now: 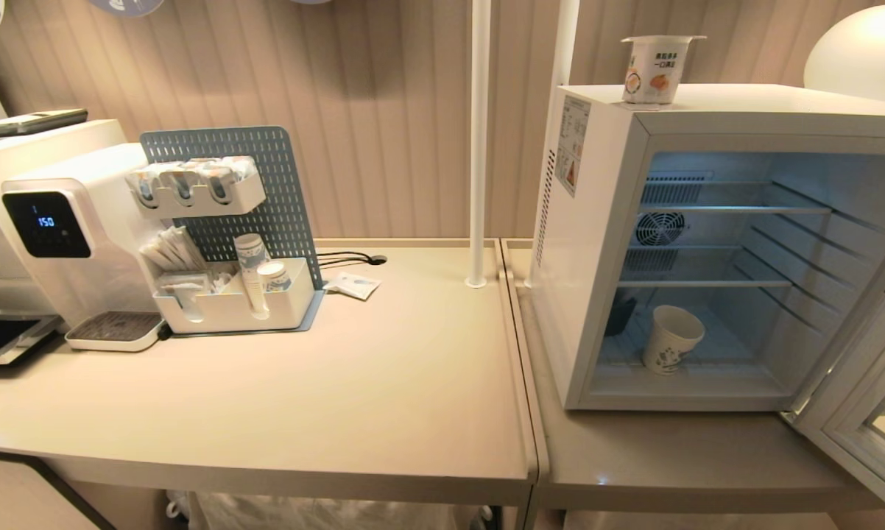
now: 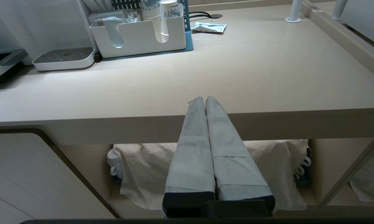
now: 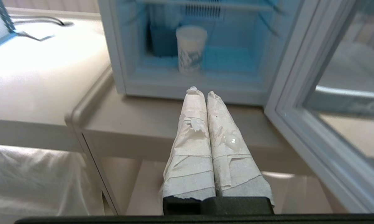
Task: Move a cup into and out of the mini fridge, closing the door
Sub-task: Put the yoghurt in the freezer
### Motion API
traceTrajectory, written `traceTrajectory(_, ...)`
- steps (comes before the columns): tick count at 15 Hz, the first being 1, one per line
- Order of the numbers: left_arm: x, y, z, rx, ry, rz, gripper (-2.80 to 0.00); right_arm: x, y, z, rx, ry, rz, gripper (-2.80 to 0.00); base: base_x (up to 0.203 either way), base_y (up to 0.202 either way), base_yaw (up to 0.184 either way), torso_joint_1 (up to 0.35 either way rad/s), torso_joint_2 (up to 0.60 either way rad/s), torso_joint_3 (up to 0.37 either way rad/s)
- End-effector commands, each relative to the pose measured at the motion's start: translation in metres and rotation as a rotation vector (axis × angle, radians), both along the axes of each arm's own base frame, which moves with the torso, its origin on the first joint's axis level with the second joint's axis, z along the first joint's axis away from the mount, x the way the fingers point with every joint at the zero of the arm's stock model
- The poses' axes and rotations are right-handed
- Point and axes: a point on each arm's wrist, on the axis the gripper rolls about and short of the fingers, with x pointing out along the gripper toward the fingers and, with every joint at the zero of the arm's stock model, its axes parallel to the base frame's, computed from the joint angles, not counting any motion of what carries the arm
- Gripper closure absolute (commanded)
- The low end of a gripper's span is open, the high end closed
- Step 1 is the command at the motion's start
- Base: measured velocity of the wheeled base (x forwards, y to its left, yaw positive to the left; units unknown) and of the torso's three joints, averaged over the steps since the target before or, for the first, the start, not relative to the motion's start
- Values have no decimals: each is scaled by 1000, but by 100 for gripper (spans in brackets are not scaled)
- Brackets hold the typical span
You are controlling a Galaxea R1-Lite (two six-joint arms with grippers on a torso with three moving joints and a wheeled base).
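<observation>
Cup stands upright on the floor of the mini fridge, lower right of the head view. Door hangs open at the right edge. A foil-lidded tub sits on the fridge top. At left on the table: water dispenser, stacked paper cups. Left gripper and right gripper hover before the table edge, jaws clenched, empty.
</observation>
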Motion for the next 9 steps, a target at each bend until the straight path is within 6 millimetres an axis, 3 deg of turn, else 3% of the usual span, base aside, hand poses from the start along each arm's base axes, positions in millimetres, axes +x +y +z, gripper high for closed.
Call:
traceTrajectory(1, 0, 0, 0, 0, 0, 0, 0, -7, 0, 21, -1, -10, 18, 0, 0, 0, 0, 0, 0, 0)
traceTrajectory(5, 0, 0, 0, -1, 0, 0, 0, -36, 2, 85, 20, 98, 110, 0, 0, 0, 0, 0, 0, 0)
traceTrajectory(7, 0, 0, 0, 0, 0, 0, 0, -29, 4, 129, 79, 188, 175, 0, 0, 0, 0, 0, 0, 0)
traceTrajectory(9, 0, 0, 0, -1, 0, 0, 0, -5, 4, 176, 129, 253, 226, 0, 0, 0, 0, 0, 0, 0)
